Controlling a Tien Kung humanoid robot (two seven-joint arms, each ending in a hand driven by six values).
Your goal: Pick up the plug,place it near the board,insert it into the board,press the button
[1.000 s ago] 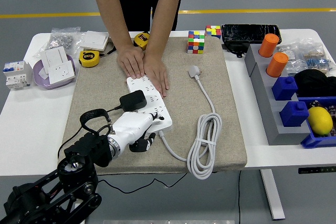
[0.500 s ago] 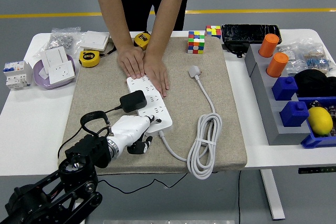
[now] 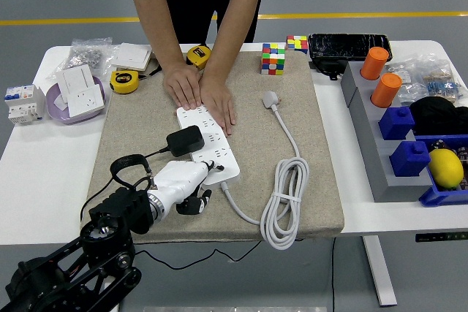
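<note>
A white power strip [image 3: 214, 144] lies slantwise on the beige mat [image 3: 131, 129]. A black plug [image 3: 185, 140] sits in its near half, and the plug's black cable loops back to the left. My left hand [image 3: 197, 191], white with black fingertips, rests at the strip's near end. Its lower fingers are curled onto the mat and one finger reaches to the strip's end; it holds nothing. A person at the far side presses both hands [image 3: 201, 91] flat on the strip's far end. My right arm is out of sight.
The strip's white cable [image 3: 281, 202] coils on the mat's right side and ends in a white plug [image 3: 270, 98]. Tape measures, a bowl of sockets [image 3: 77, 96] and a cube puzzle [image 3: 273, 58] stand around the mat. Grey and blue bins [image 3: 398, 137] fill the right.
My left hand has drawn back slightly toward the lower left from the strip's near end. The person's hands and the black plug have stayed put.
</note>
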